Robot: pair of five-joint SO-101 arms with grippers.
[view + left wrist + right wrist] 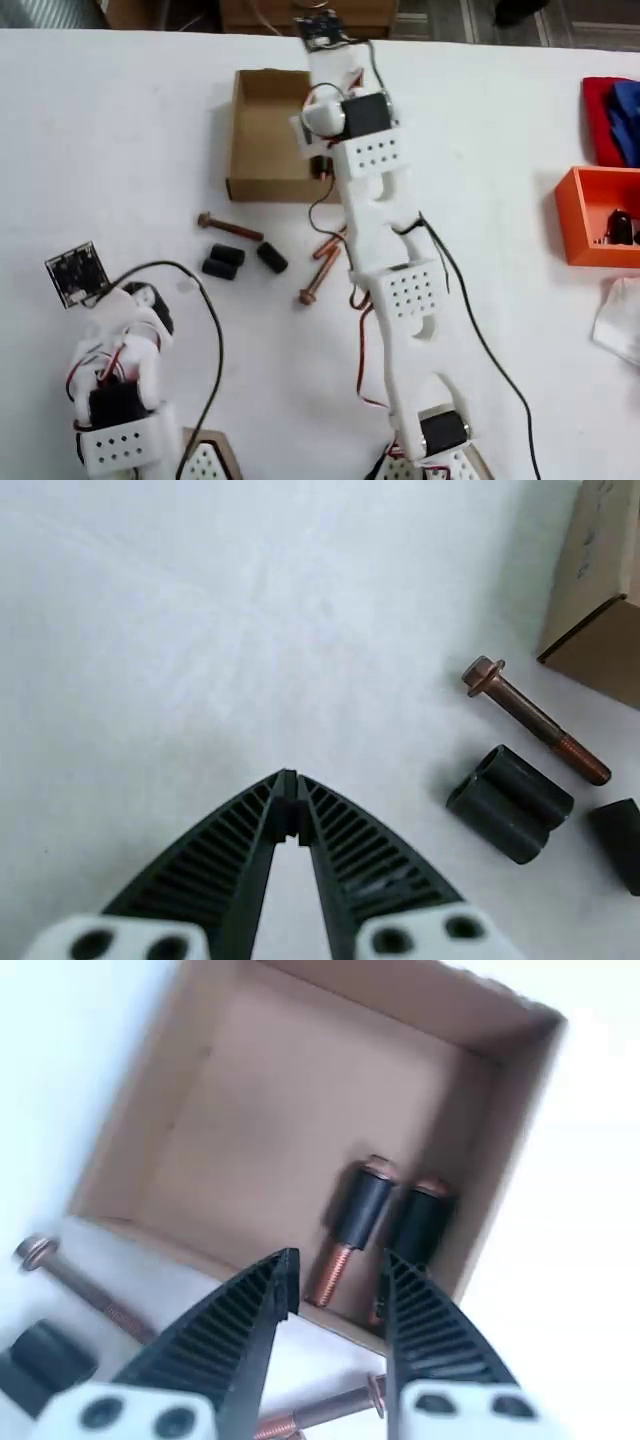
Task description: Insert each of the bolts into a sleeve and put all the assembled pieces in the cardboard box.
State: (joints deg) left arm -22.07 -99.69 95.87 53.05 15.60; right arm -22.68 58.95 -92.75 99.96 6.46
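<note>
The cardboard box (pixel 262 130) (pixel 300 1130) (pixel 600 590) holds two assembled bolt-and-sleeve pieces (pixel 360 1210) (pixel 418 1225) lying side by side by one wall. My right gripper (pixel 340 1265) (pixel 320 168) hangs open over the box's near wall with nothing between its fingers. In front of the box lie three loose copper bolts (pixel 230 227) (pixel 325 245) (pixel 318 280) and three black sleeves (pixel 225 260) (pixel 272 258). One bolt (pixel 535 720) and a pair of sleeves (pixel 510 800) lie off to the side of my left gripper (pixel 292 780) (pixel 150 300), which is shut and empty over bare table.
An orange bin (pixel 600 215) stands at the right edge with red and blue cloth (pixel 612 115) behind it and a white crumpled piece (pixel 620 320) in front. Arm cables trail over the table's middle. The far table edge runs just behind the box.
</note>
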